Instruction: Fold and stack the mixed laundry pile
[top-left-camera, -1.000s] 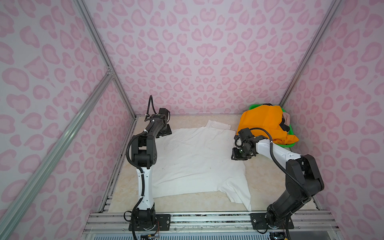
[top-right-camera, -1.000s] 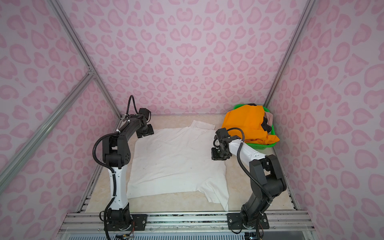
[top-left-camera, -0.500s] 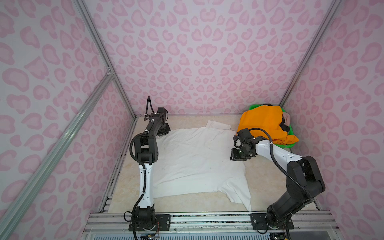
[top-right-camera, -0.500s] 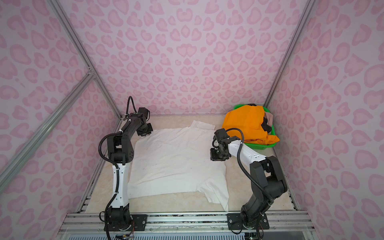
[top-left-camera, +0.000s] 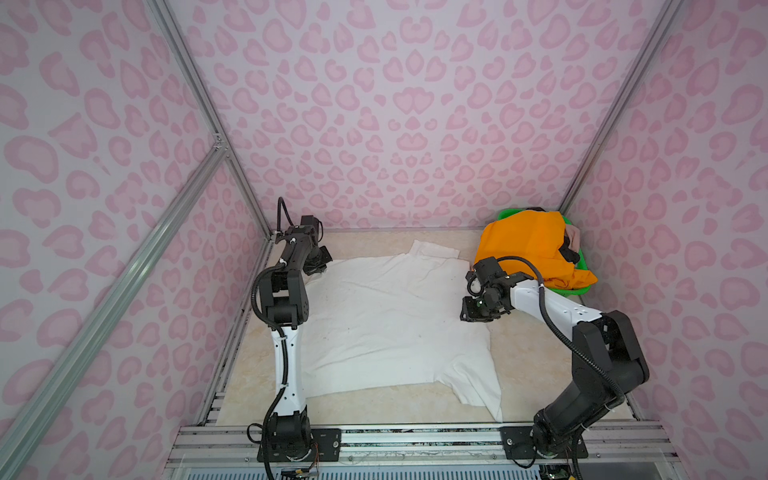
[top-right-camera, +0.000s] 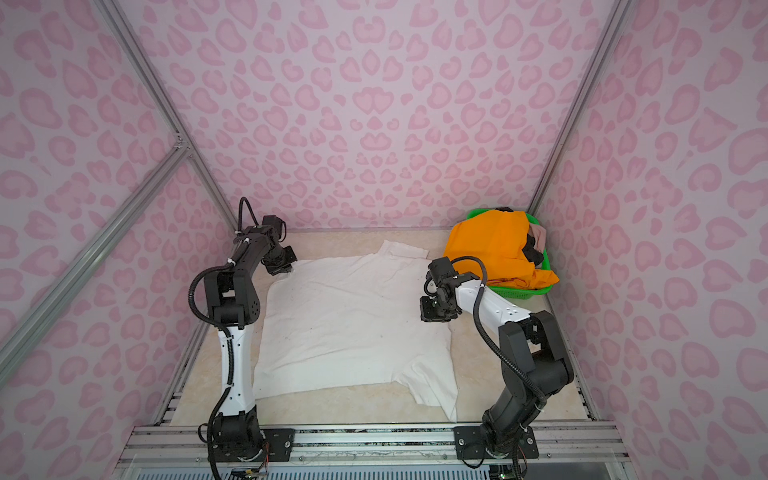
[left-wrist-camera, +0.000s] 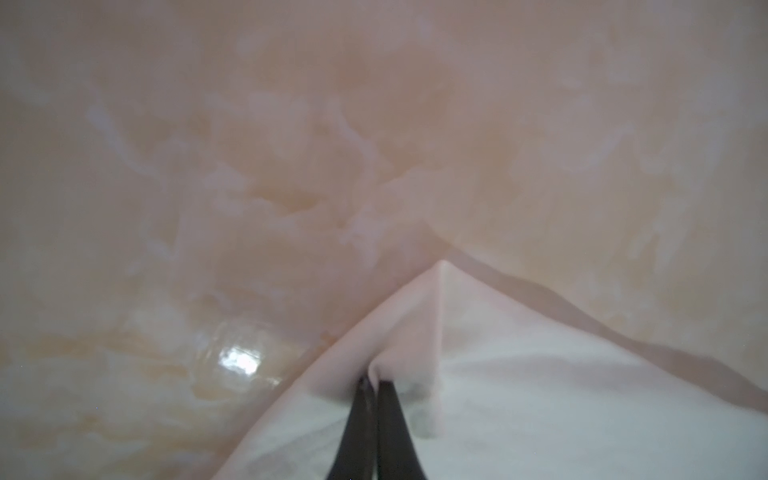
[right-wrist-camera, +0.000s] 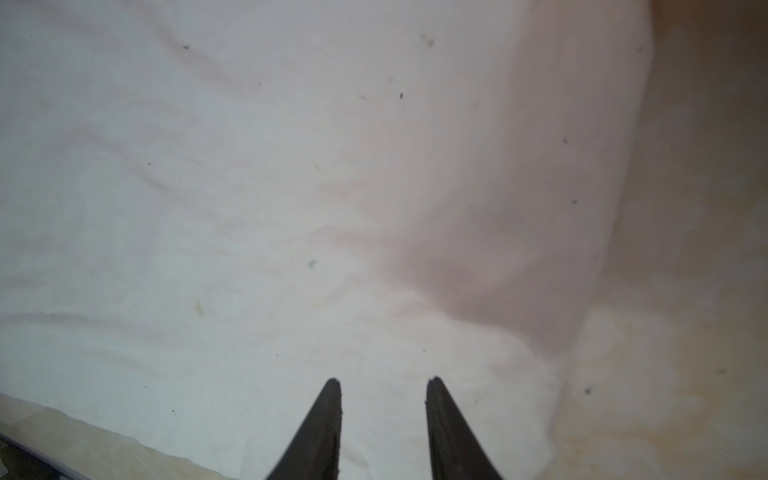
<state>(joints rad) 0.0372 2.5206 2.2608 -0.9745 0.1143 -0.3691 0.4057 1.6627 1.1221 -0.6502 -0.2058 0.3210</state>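
A white T-shirt lies spread flat on the table in both top views. My left gripper is down at its far left corner. In the left wrist view the left gripper is shut on a small raised pinch of the T-shirt. My right gripper hangs over the shirt's right edge. In the right wrist view the right gripper is open over the T-shirt with nothing between its fingers. Orange shorts, a black piece and a beige-pink piece are heaped at the far right.
A green mesh basket holds the heap in the far right corner, just behind the right arm. Pink patterned walls close in the marbled beige table on three sides. An aluminium rail with both arm bases runs along the front.
The left gripper has closed on the far left corner of the T-shirt, after shifting slightly toward the left wall. The right arm has barely moved and stays open.
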